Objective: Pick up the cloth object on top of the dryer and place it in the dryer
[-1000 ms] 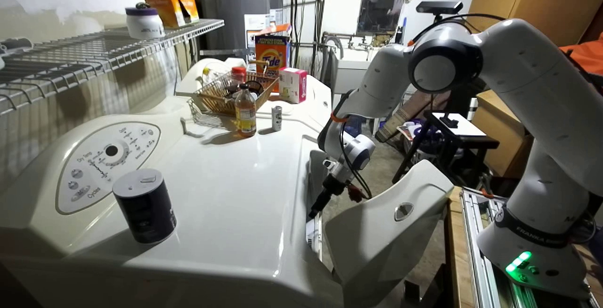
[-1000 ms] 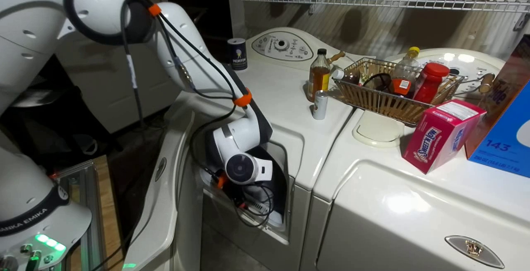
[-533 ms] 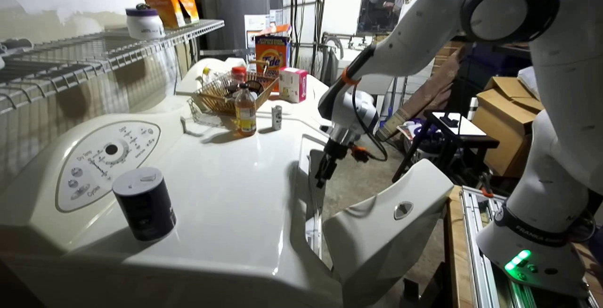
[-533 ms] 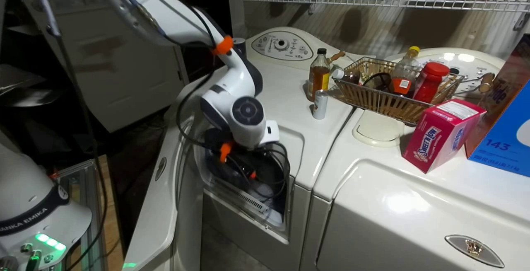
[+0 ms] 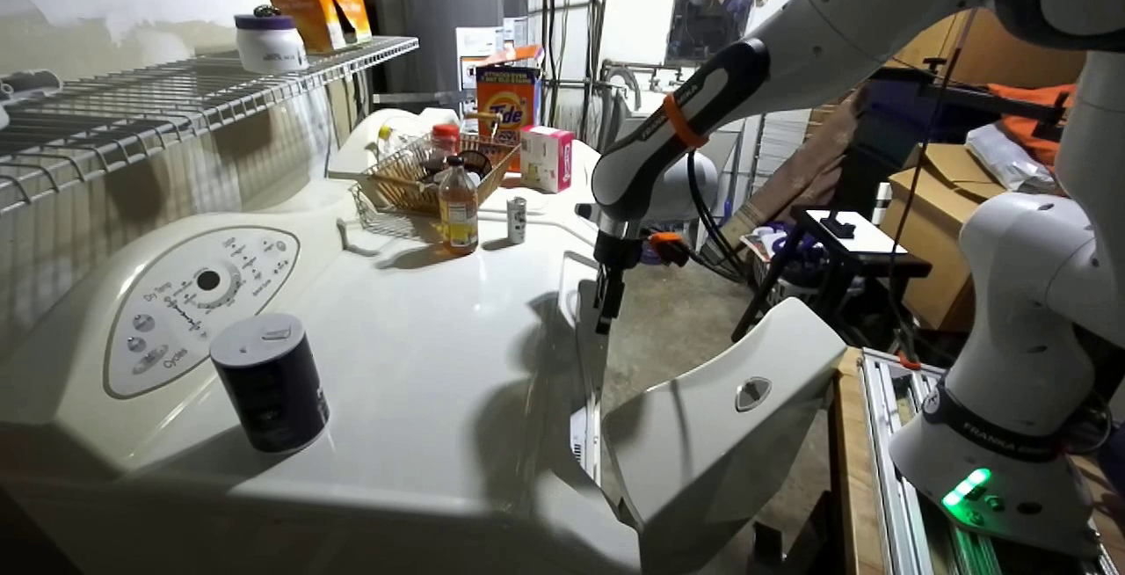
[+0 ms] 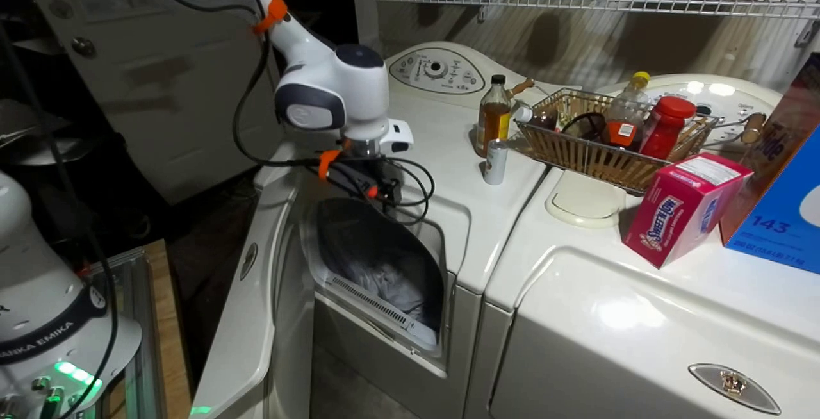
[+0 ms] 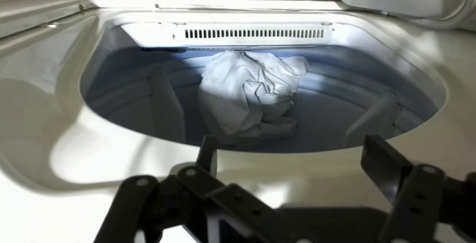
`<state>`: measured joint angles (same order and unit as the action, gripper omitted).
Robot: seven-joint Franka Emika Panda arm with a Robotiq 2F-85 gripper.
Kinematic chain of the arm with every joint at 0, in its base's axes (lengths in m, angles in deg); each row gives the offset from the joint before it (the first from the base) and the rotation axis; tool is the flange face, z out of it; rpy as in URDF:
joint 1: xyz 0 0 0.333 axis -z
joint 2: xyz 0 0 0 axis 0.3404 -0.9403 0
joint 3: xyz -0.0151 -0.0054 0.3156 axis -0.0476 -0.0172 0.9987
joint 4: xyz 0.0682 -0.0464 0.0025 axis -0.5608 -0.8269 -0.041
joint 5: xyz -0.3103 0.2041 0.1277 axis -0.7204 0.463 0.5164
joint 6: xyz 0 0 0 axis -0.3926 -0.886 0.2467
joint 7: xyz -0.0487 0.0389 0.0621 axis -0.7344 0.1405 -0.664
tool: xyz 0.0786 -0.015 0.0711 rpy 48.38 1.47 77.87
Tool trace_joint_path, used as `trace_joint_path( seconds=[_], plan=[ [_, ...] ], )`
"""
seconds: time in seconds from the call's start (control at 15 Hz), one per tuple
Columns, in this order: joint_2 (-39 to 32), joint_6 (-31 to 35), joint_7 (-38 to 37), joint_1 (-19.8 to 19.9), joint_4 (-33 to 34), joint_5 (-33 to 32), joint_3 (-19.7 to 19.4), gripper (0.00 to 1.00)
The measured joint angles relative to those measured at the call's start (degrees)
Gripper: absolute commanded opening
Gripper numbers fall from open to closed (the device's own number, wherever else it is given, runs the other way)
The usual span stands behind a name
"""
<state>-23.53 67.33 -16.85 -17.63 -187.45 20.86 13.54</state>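
Note:
A crumpled white-grey cloth (image 7: 253,90) lies inside the dryer's drum; it also shows through the opening in an exterior view (image 6: 391,278). The dryer (image 5: 422,364) has its front door (image 5: 729,417) open, which also shows in an exterior view (image 6: 237,316). My gripper (image 5: 605,325) points down above the dryer's opening, near the front edge of its top. In the wrist view my gripper (image 7: 290,142) has its two fingers wide apart with nothing between them. The cloth is beyond the fingertips, apart from them. No cloth shows on the dryer's top.
A dark canister (image 5: 271,386), a bottle (image 5: 459,210) and a small can (image 6: 495,163) stand on the dryer. A basket (image 6: 596,156) of bottles, a pink box (image 6: 685,207) and a Tide box (image 5: 508,100) are beyond. A wire shelf (image 5: 176,100) runs along the wall.
My gripper has risen out of the dryer's opening to above it, and the arm has lifted and drawn back. The cloth in the drum has come into clear view in an exterior view.

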Motion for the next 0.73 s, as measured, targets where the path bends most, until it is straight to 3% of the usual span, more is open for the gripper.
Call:
trace_joint_path(
  seconds=[0.2,0.4,0.53,0.73],
  plan=[
    [-1.01,-2.61,-12.68,-13.63,2.35,-7.99,-12.97,1.00],
    [-2.07,-12.39,-24.49,-26.44,6.94,-17.50,-24.69,1.00],
    [-0.63,-19.51,-27.21,-31.69,10.39,-21.47,-27.59,1.00],
    [0.29,-21.81,-27.82,-33.15,11.70,-22.62,-28.43,1.00]
  ],
)
